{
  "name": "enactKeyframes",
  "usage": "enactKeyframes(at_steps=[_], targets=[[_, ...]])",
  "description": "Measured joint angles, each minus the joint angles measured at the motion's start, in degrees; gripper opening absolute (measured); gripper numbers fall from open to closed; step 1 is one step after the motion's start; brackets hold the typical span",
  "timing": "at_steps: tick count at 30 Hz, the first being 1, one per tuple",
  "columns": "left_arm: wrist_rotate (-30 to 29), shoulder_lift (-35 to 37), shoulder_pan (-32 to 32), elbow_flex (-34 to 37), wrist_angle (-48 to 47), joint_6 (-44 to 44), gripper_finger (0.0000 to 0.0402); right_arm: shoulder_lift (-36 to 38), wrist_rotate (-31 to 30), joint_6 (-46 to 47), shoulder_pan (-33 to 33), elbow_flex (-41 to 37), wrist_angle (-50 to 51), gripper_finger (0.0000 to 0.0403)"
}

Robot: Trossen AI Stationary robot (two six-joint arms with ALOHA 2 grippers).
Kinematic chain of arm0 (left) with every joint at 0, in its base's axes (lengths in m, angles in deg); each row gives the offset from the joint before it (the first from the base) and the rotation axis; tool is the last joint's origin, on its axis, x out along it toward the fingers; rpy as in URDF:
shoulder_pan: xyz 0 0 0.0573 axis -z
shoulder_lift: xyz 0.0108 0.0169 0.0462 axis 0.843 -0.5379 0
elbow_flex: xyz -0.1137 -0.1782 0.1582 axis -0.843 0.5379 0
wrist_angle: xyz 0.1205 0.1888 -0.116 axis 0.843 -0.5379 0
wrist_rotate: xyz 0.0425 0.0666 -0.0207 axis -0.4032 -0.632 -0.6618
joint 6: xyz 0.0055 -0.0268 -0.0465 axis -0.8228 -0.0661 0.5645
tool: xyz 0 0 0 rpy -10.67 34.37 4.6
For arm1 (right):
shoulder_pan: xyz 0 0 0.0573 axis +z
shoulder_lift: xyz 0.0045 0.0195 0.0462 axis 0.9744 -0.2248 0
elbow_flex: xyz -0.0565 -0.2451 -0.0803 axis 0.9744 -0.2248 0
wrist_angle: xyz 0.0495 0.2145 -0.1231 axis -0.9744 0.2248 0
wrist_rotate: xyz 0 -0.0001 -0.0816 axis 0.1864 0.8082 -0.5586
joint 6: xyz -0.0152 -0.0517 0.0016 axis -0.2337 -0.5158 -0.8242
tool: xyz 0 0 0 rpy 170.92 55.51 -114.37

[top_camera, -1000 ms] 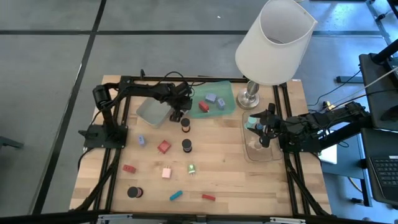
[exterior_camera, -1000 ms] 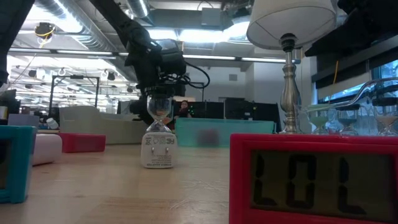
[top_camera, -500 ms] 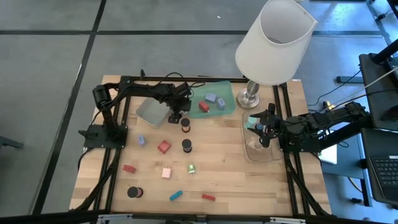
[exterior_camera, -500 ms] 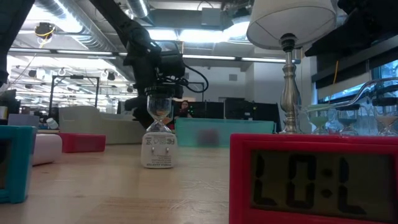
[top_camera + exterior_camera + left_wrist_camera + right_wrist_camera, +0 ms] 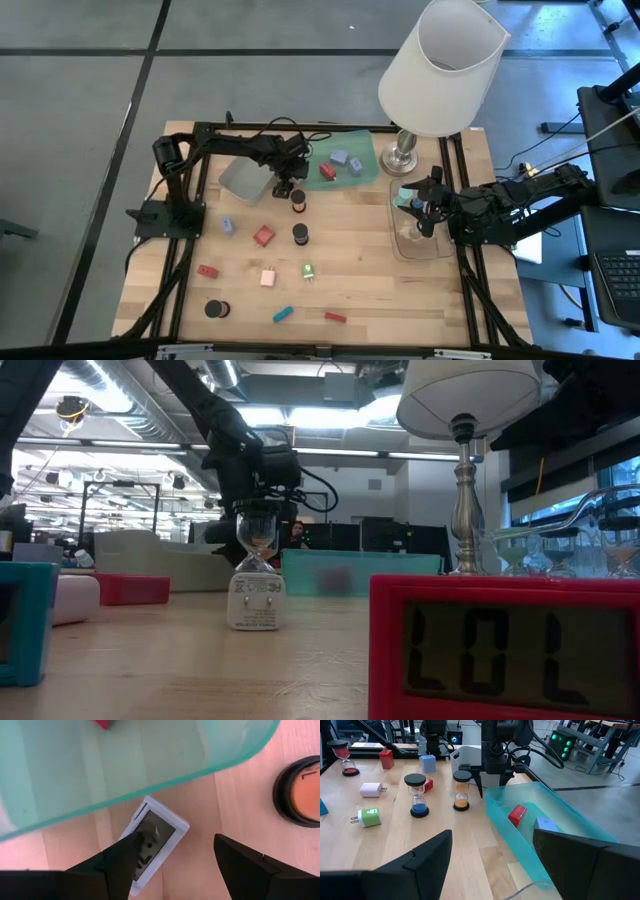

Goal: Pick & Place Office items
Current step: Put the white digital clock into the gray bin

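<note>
Wooden worktop inside a black frame, open workshop floor behind, a tall white-shaded lamp at the far edge.

Left gripper: jaws apart, hanging low over a small white-framed block that lies just beside the rim of the green tray. In the left wrist view one finger crosses the block's face; whether it touches I cannot tell. Nothing is clamped. An hourglass with orange sand stands just beside this gripper.

Right gripper: jaws apart, empty, hovering above the clear tray at the right side. A teal piece sits near it.

Progress, as judged from the layout: early to middling. Green tray holds a red block and two lavender blocks. Grey tray shows nothing I can make out.

Loose on the worktop:
- hourglass with blue sand
- red block, small red block
- lavender block
- pink charger, green charger
- dark hourglass standing upright
- teal bar, red bar

Most of the sorting is left. Likely step in hand: left arm taking the white-framed block at the tray's edge.
</note>
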Motion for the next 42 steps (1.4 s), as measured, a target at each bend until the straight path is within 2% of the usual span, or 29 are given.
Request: enactKeyframes(at_steps=[14,22,34,37,42], targets=[[1.9,3.8,4.7,0.4,-13.5,5.1,0.0251,0.0,0.0,0.0,0.0,0.0,0.0,0.0283],[-4.2,4.3,8.2,0.3,-12.3,2.5,0.0251,0.0,0.0,0.0,0.0,0.0,0.0,0.0283],[-12.1,4.3,8.6,0.3,-11.5,2.4,0.0251,0.0,0.0,-0.1,0.0,0.0,0.0,0.0283],[-11.8,4.2,8.1,0.3,-8.7,2.4,0.0251,0.0,0.0,-0.2,0.0,0.0,0.0,0.0283],[-7.7,3.1,6.1,0.2,-3.3,2.9,0.0251,0.0,0.0,-0.2,0.0,0.0,0.0,0.0283]])
